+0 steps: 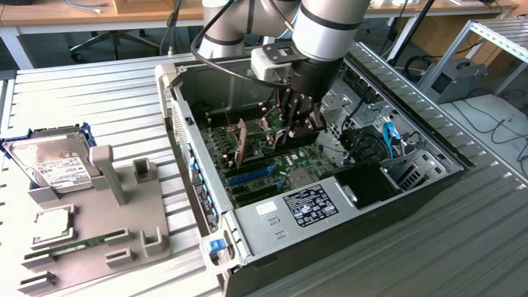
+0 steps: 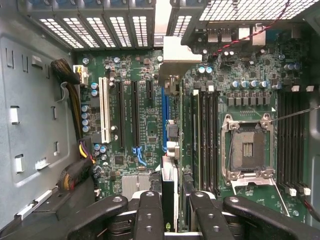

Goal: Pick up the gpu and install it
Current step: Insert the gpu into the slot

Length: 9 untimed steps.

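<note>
In the wrist view the gpu stands on edge, seen from above as a thin strip, with its silver end bracket toward the case's rear grille. My gripper is shut on it, one black finger on each side of the card's near end. The card hangs over the motherboard, in line with the blue slot; I cannot tell whether it touches the slot. In the exterior view my gripper reaches down into the open computer case, and the gpu shows partly beside the fingers.
A grey fixture at the exterior view's left holds a hard drive, a CPU and a RAM stick. Inside the case lie a white slot, an open CPU socket, cable bundles and the power supply.
</note>
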Each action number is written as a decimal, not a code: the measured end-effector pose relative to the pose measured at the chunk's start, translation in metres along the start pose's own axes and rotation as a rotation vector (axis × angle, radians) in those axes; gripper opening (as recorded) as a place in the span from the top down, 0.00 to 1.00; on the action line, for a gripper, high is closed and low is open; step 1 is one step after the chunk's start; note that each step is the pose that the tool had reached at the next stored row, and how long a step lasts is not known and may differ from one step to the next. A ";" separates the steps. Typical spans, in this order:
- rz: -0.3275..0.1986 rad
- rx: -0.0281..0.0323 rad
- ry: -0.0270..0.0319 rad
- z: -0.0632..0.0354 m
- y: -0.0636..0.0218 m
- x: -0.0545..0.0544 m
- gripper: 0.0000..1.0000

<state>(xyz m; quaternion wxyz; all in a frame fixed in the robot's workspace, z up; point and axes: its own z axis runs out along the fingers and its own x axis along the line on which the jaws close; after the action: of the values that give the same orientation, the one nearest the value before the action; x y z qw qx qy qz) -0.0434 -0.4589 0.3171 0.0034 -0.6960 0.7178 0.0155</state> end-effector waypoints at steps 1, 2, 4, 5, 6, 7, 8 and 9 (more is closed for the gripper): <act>0.000 0.0000 0.0000 0.0002 0.0001 0.000 0.74; 0.000 0.0000 -0.0001 0.0003 0.0002 0.000 0.74; 0.000 0.0000 0.0000 0.0006 0.0004 0.000 0.74; 0.000 0.0000 0.0000 0.0008 0.0006 0.000 0.74; 0.000 0.0000 0.0000 0.0010 0.0007 0.000 0.74; 0.000 0.0000 0.0000 0.0011 0.0008 0.000 0.74; 0.000 0.0000 0.0000 0.0013 0.0010 0.000 0.74; 0.000 0.0000 -0.0001 0.0014 0.0010 0.000 0.74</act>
<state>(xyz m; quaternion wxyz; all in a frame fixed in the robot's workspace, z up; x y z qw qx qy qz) -0.0444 -0.4590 0.3157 0.0035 -0.6960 0.7178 0.0155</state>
